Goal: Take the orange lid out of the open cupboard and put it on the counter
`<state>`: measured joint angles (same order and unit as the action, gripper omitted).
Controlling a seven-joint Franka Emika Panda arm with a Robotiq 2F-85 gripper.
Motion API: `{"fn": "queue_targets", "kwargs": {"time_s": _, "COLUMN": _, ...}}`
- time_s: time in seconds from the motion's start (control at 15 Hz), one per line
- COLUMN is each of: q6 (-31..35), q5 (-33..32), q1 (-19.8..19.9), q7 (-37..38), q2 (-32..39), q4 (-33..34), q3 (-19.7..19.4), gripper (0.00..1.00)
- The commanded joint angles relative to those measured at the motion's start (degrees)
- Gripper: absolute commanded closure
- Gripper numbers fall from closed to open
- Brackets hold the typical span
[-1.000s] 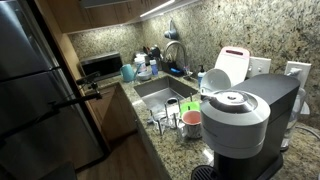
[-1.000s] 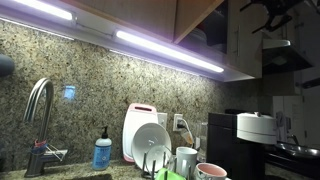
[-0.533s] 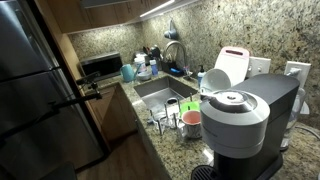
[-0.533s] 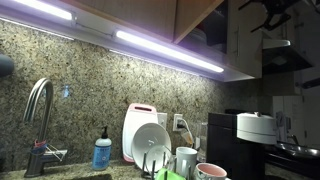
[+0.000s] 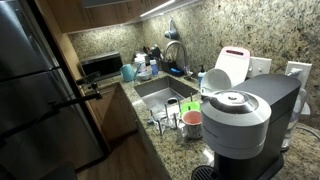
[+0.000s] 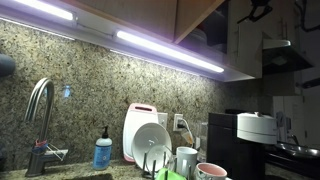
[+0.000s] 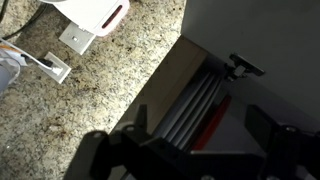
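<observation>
Speckled granite covers the counter (image 5: 160, 148), crowded around the sink (image 5: 158, 95), and the wall below the open cupboard (image 7: 178, 75), where the orange lid (image 7: 212, 120) lies flat on stacked grey plates, my gripper (image 7: 203, 150) spread wide, empty, facing it.

KITCHEN: The sink (image 5: 157, 95) is set into the counter (image 5: 168, 152), with the tap (image 5: 175, 50) at its back edge, against the wall (image 5: 205, 25). A coffee machine (image 5: 245, 115) stands at the counter's near end, and a cup (image 5: 191, 122) sits just beside it on the sink side. Behind them a cutting board (image 5: 235, 60) leans on the wall with a plate (image 5: 216, 80) propped in front. A soap bottle (image 6: 102, 152) stands between tap and board. In the wrist view the lid (image 7: 212, 122) appears to lie flat inside the cupboard (image 7: 175, 80), on stacked plates (image 7: 190, 105).
</observation>
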<state>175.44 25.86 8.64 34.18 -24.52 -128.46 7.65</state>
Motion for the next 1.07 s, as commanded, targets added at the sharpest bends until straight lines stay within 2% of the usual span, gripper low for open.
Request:
{"fn": "queue_targets", "kwargs": {"time_s": 0.0, "q6": -0.15, "q5": -1.46, "q1": 4.10, "q7": 2.66, "q2": 4.82, "q4": 6.56, "q3": 1.71, "gripper": 0.00}}
{"fn": "queue_targets", "kwargs": {"time_s": 0.2, "q6": -0.15, "q5": -1.51, "q1": 6.51, "q7": 3.70, "q2": 7.02, "q4": 9.19, "q3": 2.46, "gripper": 0.00}}
{"fn": "queue_targets", "kwargs": {"time_s": 0.33, "q6": -0.36, "q5": -0.88, "q1": 6.68, "q7": 4.78, "q2": 8.14, "q4": 10.64, "q3": 2.35, "gripper": 0.00}}
{"fn": "queue_targets", "kwargs": {"time_s": 0.47, "q6": -0.40, "q5": 0.99, "q1": 4.48, "q7": 4.38, "q2": 9.14, "q4": 12.43, "q3": 1.33, "gripper": 0.00}}
{"fn": "queue_targets", "kwargs": {"time_s": 0.87, "q6": -0.53, "q5": 0.15, "q1": 4.58, "q7": 6.36, "q2": 11.21, "q4": 16.85, "q3": 2.40, "gripper": 0.00}}
{"fn": "queue_targets", "kwargs": {"time_s": 0.93, "q6": -0.01, "q5": 0.06, "q1": 4.22, "q7": 4.52, "q2": 9.67, "q4": 14.14, "q3": 1.87, "gripper": 0.00}}
{"fn": "queue_targets", "kwargs": {"time_s": 1.0, "q6": -0.01, "q5": 0.06, "q1": 4.22, "q7": 4.56, "q2": 9.94, "q4": 14.67, "q3": 1.99, "gripper": 0.00}}
